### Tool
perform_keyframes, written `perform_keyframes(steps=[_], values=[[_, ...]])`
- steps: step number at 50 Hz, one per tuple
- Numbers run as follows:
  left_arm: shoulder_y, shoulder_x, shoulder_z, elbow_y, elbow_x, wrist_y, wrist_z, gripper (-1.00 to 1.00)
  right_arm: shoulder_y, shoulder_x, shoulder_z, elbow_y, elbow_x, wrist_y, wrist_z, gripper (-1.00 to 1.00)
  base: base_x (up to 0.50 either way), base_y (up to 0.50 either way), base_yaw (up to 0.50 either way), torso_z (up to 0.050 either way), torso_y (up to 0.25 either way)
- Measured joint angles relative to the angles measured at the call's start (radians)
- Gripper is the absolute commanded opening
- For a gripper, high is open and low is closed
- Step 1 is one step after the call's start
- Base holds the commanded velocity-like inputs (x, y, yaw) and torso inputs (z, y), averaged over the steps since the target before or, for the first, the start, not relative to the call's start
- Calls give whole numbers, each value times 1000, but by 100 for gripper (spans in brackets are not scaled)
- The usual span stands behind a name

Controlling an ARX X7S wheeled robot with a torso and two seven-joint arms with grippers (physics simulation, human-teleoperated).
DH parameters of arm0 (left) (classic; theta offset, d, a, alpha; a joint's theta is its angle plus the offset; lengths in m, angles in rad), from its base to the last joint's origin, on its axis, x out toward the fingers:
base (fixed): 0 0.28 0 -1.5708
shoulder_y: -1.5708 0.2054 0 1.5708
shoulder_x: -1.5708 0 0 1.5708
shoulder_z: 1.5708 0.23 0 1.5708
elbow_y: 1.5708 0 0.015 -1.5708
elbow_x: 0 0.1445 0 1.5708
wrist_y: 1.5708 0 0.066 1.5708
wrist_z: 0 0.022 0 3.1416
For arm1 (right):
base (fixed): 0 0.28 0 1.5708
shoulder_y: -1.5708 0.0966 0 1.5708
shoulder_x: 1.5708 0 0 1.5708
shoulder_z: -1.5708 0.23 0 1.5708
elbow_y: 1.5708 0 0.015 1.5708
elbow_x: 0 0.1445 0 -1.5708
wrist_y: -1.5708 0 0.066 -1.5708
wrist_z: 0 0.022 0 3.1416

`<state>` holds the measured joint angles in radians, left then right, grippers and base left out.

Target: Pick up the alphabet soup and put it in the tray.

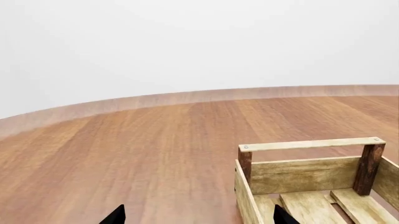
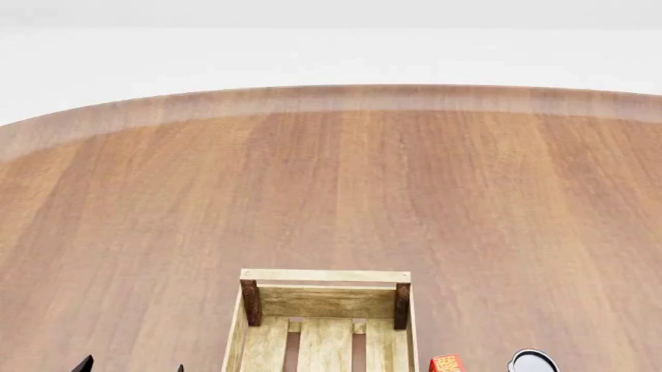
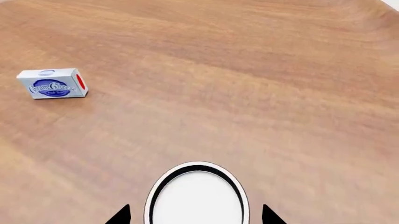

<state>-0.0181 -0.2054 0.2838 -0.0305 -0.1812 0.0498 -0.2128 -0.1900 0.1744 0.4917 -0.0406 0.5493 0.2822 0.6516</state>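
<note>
The right gripper fingers straddle the alphabet soup on the counter, contact unclear; left fingers spread wide beside the tray.

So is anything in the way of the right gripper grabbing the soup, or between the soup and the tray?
Nothing blocks the right gripper: the alphabet soup shows its white top between the open fingertips. In the head view, a small red object stands between the soup and the tray, beside its right wall.
</note>
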Motion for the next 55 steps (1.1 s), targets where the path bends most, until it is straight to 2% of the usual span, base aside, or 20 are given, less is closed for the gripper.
perform_keyframes(steps=[45,46,55], values=[[0,-15,20,4,-17,4,-16,100,29,11,-13,117,15,-47,-29,100,0,0,0,0,0],[0,-16,20,4,-17,4,-16,100,29,11,-13,118,15,-48,-29,-100,0,0,0,0,0],[-2,-17,24,1,-19,5,-19,100,23,13,-22,111,21,-53,-20,-100,0,0,0,0,1]])
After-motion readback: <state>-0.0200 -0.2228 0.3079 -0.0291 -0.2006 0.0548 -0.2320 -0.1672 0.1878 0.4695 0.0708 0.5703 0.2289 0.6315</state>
